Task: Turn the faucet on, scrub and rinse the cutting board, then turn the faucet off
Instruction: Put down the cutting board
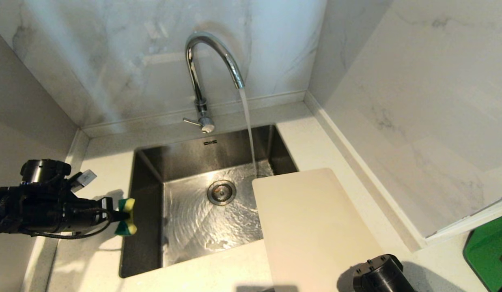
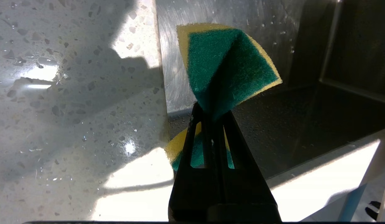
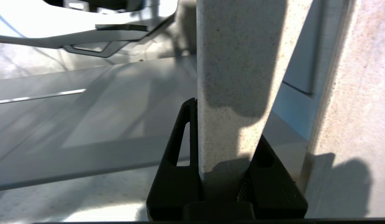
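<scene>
Over sink (image 1: 145, 211); left end effector (image 1: 113, 215) pointing mostly down.

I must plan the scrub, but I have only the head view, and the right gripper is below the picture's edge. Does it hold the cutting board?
Observer: Yes. In the right wrist view the right gripper has one finger on each side of the cutting board, clamped on its edge.
Operator: And how is the sponge gripped?
Observer: The left wrist view shows the left gripper pinching the sponge at its middle, so it folds, green side toward that camera.
</scene>
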